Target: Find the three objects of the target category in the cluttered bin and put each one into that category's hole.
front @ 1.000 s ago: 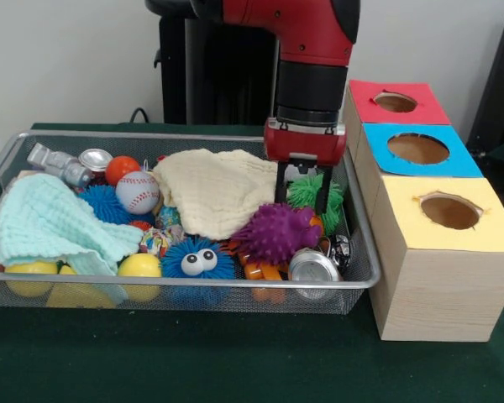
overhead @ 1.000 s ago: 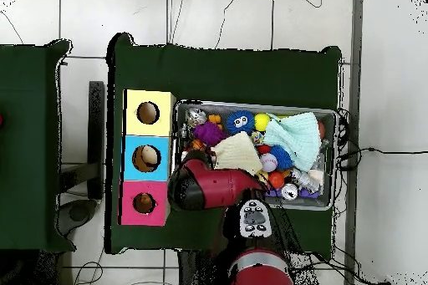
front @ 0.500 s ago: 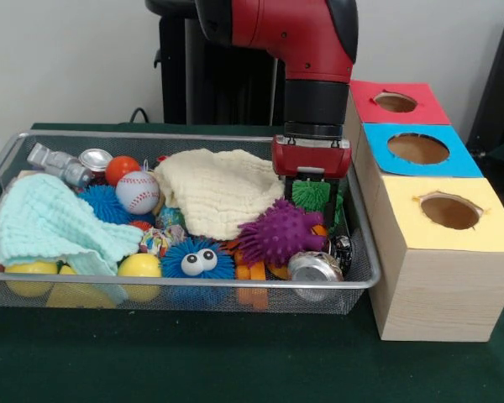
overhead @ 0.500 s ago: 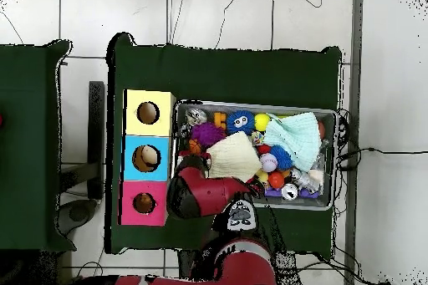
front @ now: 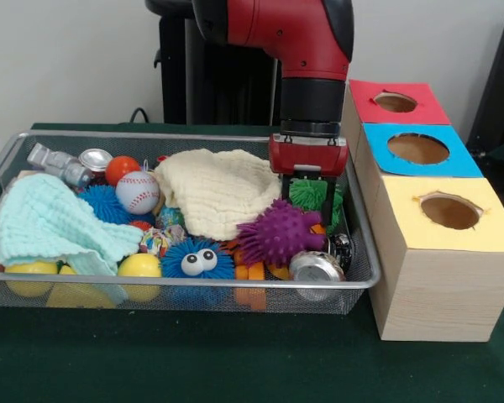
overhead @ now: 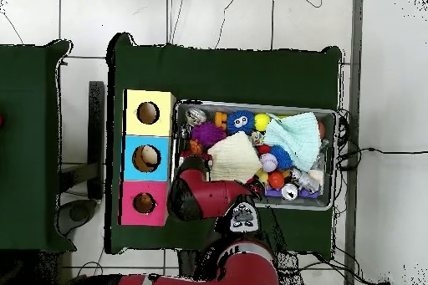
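End effector [front: 309,198] slightly lower (green ball [front: 312,195])

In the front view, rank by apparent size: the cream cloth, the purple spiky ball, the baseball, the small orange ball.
1. Cream cloth
2. Purple spiky ball
3. Baseball
4. Small orange ball

The orange ball sits farther back and is partly hidden, so its gap to the baseball is unsure.

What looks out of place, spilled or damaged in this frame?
Nothing stands out. The mesh bin sits level with its clutter inside, the three boxes stand in line beside it, and the gripper hangs over the green spiky ball.
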Robot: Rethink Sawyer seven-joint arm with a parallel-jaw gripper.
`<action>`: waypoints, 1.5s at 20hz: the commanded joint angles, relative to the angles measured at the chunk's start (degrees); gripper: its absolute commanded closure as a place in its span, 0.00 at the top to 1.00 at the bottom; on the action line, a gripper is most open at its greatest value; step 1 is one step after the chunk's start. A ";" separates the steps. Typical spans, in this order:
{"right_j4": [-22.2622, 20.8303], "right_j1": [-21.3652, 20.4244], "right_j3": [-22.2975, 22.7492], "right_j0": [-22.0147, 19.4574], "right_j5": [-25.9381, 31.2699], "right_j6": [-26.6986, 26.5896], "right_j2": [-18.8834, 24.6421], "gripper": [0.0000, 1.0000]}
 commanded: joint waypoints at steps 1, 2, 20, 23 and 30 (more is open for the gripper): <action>3.18 3.83 0.30 -0.39 -1.30 11.03 3.92 1.00; 3.07 4.34 0.09 -0.38 -2.55 11.00 3.59 1.00; 1.74 1.11 0.30 -4.31 8.75 7.72 7.66 0.00; 2.11 -7.17 2.83 -6.86 20.31 4.39 10.17 0.00; 2.83 -15.45 5.21 -8.85 31.35 2.46 12.46 0.00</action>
